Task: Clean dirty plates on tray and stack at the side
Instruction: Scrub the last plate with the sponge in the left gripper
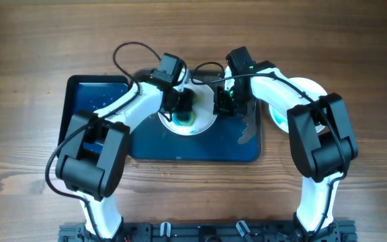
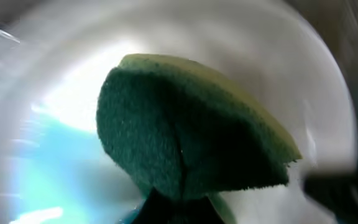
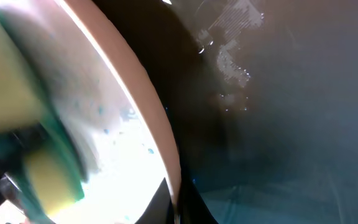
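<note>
Right now the left fingers [image 1: 179, 105] are clamped on a green and yellow sponge [image 1: 183, 119]. They press it onto a white plate [image 1: 204, 121] that lies directly under them, on the dark blue tray [image 1: 180, 149].

From the left wrist, the sponge [image 2: 185, 137] spreads out ahead of the left fingers [image 2: 166, 211], pinched into a fold where they grip it, with its green scouring face toward the camera. The plate [image 2: 278, 56] fills the view behind the sponge. A pale blue smear [image 2: 48, 168] lies on the plate, to the left of the fingers.

The right fingers [image 1: 222, 101] sit at the plate's rim, on the side away from the left fingers. From the right wrist, the rim [image 3: 145, 99] runs down to the dark right fingers [image 3: 188, 208] at the bottom edge, and they look closed on it. The blurred sponge [image 3: 42, 168] lies to the left of these fingers, touching the plate's face. To their right is wet tray [image 3: 303, 155], with a patch of white foam [image 3: 229, 31] farther ahead.

Beyond the right fingers, past the tray's edge, white plates [image 1: 309, 91] rest on the wooden worktop [image 1: 32, 40], partly under the right arm.
</note>
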Controlling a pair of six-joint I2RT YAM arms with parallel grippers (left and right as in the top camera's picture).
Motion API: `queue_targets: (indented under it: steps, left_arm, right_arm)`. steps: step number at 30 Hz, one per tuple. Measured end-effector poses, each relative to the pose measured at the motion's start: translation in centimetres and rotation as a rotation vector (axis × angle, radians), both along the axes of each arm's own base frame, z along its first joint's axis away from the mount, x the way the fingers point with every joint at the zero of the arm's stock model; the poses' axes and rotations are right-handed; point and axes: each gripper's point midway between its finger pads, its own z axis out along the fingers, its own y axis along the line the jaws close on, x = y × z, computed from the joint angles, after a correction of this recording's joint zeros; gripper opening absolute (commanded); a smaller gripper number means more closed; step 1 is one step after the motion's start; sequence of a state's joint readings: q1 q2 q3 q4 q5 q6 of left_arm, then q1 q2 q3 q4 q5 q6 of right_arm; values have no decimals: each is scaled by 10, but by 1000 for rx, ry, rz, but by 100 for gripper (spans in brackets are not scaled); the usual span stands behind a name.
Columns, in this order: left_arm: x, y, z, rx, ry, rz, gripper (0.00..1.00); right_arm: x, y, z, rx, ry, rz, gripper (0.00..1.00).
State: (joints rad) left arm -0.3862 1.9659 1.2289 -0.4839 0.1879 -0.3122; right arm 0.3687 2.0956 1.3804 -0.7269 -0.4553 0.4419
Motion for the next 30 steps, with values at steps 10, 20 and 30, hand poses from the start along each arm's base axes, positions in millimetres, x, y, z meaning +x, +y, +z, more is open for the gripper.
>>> queue_targets:
  steps: [10, 20, 30]
  left_arm:
    - [-10, 49, -4, 133, 112, 173, 4]
    - [-41, -26, 11, -326, 132, -310, 4]
    - [15, 48, -2, 133, 0, 274, 4]
  right_arm:
    - [-6, 8, 1, 9, 9, 21, 4]
    - [-7, 6, 0, 7, 11, 31, 4]
    - [-5, 8, 1, 12, 1, 25, 4]
